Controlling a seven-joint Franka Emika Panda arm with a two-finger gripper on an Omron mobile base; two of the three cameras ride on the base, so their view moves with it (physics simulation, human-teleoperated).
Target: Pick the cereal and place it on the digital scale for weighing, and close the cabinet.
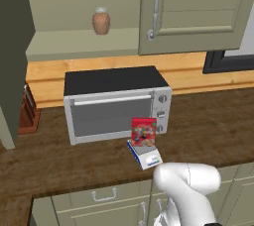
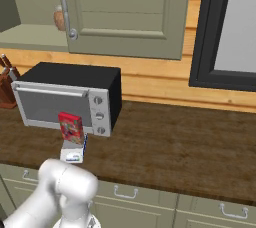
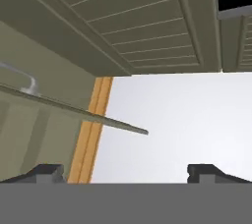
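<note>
Arm: white elbow [image 1: 191,180] rises in the foreground, low before the counter.
Gripper [image 3: 125,171]: jaws spread wide, holding nothing.
Cereal [image 1: 144,132]: upright on the digital scale [image 1: 147,156], just before the toaster oven [image 1: 116,103].
Cabinet [image 1: 191,9]: left door swung open, brown vase [image 1: 100,21] on its shelf.

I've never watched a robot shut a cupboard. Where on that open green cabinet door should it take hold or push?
Probably the long silver bar handle on the open cabinet door. It stands upright and clear of the panel, so the claw, now open, could come at it from the front with one finger on each side. Pushing the flat panel near that handle edge may work too.
</note>
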